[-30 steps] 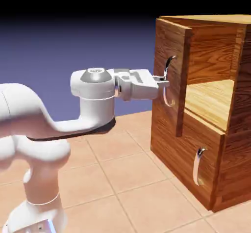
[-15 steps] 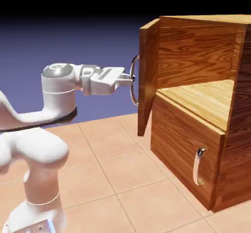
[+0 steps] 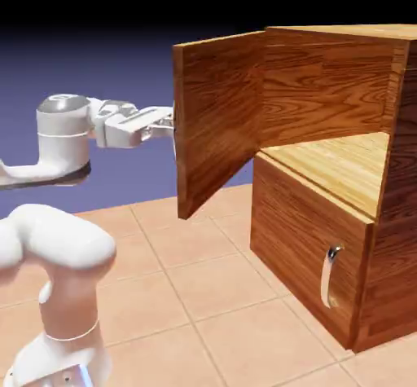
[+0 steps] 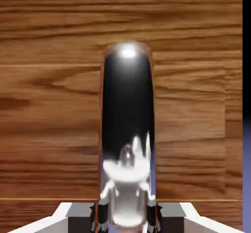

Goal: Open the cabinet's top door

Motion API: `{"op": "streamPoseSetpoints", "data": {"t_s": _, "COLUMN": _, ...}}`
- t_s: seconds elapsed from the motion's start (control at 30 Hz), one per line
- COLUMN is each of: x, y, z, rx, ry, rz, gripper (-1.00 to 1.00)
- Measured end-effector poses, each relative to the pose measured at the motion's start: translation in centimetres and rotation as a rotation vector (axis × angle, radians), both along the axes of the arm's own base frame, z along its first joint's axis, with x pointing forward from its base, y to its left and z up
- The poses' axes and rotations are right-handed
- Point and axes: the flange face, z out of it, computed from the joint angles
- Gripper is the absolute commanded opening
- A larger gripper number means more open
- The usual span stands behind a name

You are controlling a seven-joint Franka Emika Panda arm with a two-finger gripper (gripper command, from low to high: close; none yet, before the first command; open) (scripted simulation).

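Observation:
The cabinet (image 3: 334, 68) is a reddish-brown wood-grain box at the exterior view's right. Its top door (image 3: 218, 120) stands swung far out to the left, with its inner face showing and its handle hidden behind it there. My gripper (image 3: 168, 125) reaches the door's outer side at the left edge. In the hand view the curved silver handle (image 4: 127, 124) fills the middle, in front of the door's wood (image 4: 49, 104). My gripper (image 4: 126, 223) is shut on the handle's middle.
The opened upper compartment shows a lighter wood shelf (image 3: 350, 161). Below it the lower panel (image 3: 297, 243) stays shut, with its short silver handle (image 3: 328, 275). My white arm (image 3: 57, 239) rises at the lower left over a tan tiled floor (image 3: 204, 296).
The top door has swung from partly open to wide open. My gripper has moved left with the handle, and the arm has drawn back with it.

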Motion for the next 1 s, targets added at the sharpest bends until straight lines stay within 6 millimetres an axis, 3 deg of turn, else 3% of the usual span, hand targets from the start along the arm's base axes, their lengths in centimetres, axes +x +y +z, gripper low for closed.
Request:
{"op": "streamPoseSetpoints", "data": {"t_s": 0.43, "x": -3.0, "y": 12.5, "z": 0.0, "rx": 0.0, "ry": 0.0, "rz": -0.293, "gripper": -1.0}}
{"op": "streamPoseSetpoints", "data": {"t_s": 0.67, "x": -3.1, "y": 18.5, "z": 0.0, "rx": 0.0, "ry": 0.0, "rz": -0.43, "gripper": -1.0}}
{"op": "streamPoseSetpoints", "data": {"t_s": 1.0, "x": -2.2, "y": 25.1, "z": 0.0, "rx": 0.0, "ry": 0.0, "rz": -0.582, "gripper": -1.0}}
